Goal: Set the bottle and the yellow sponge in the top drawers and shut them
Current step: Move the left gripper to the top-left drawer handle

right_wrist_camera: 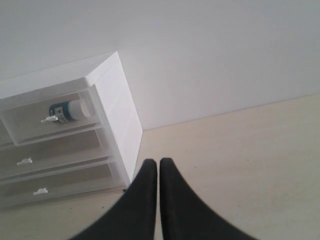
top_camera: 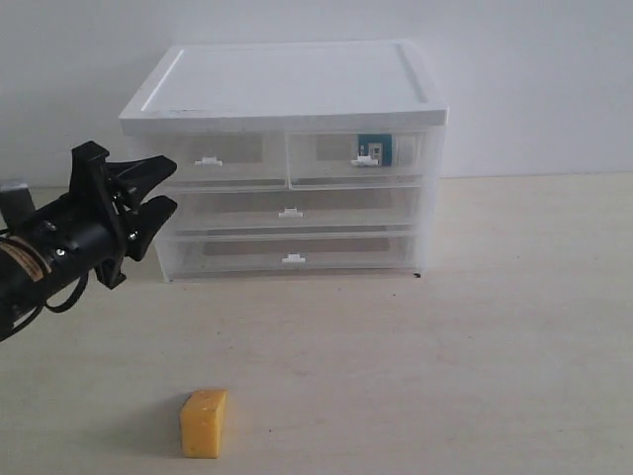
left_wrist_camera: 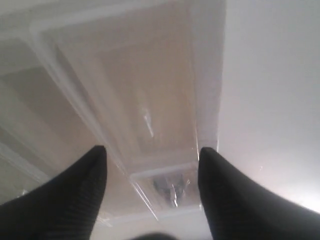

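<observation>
The bottle [top_camera: 374, 148] lies inside the right top drawer [top_camera: 326, 158], its teal label showing through the clear front; the right wrist view shows the bottle [right_wrist_camera: 67, 111] there too. Both this drawer and the left top drawer [top_camera: 232, 156] look pushed in. The yellow sponge [top_camera: 204, 424] stands on the table well in front of the cabinet, at the near left. My left gripper [top_camera: 170, 184] is open and empty, level with the cabinet's left front corner; its fingers [left_wrist_camera: 90, 170] frame the clear drawers. My right gripper [right_wrist_camera: 158, 162] is shut on nothing, above the table right of the cabinet.
The white-topped cabinet [top_camera: 287, 84] stands against the back wall, with two full-width drawers [top_camera: 290, 213] below the top pair. Bare table [top_camera: 495, 327] stretches to the right of it and in front.
</observation>
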Available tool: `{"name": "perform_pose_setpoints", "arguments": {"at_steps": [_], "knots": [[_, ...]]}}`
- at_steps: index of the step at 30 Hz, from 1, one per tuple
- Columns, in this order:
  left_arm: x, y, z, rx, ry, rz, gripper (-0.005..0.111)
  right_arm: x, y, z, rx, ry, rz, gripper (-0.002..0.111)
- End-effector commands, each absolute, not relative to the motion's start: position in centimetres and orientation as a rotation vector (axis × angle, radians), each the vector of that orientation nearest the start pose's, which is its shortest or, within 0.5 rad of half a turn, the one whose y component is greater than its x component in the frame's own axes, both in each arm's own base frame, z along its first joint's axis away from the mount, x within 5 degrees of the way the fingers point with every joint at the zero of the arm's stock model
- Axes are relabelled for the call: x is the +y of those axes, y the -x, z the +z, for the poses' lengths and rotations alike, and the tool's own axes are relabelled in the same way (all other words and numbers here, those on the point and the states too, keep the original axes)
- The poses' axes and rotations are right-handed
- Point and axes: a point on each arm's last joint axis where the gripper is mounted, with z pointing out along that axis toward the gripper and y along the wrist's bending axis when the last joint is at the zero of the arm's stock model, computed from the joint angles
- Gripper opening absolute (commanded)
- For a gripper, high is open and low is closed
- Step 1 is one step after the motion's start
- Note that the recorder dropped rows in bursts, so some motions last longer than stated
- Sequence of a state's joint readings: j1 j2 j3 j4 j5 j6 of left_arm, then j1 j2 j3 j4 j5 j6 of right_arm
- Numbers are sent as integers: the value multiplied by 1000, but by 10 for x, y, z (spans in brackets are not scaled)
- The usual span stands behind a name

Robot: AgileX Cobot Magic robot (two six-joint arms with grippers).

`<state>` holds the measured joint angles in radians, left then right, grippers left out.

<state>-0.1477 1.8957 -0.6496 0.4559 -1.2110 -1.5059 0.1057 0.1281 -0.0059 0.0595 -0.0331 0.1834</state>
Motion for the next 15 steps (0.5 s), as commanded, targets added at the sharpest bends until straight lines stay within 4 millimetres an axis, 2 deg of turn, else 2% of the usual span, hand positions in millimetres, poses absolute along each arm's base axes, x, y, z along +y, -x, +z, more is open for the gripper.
{"name": "perform_pose_setpoints", "arguments": {"at_steps": [1,7,15], "knots": [[-89,-338,154,1615,676,-1493,52,7,-67,209,1570,-110,264,0],[-93,-357,151,1599,655,-1513,52,6,-67,209,1568,-110,264,0],[-98,-366,149,1597,631,-1524,52,6,-67,210,1562,-110,265,0]]}}
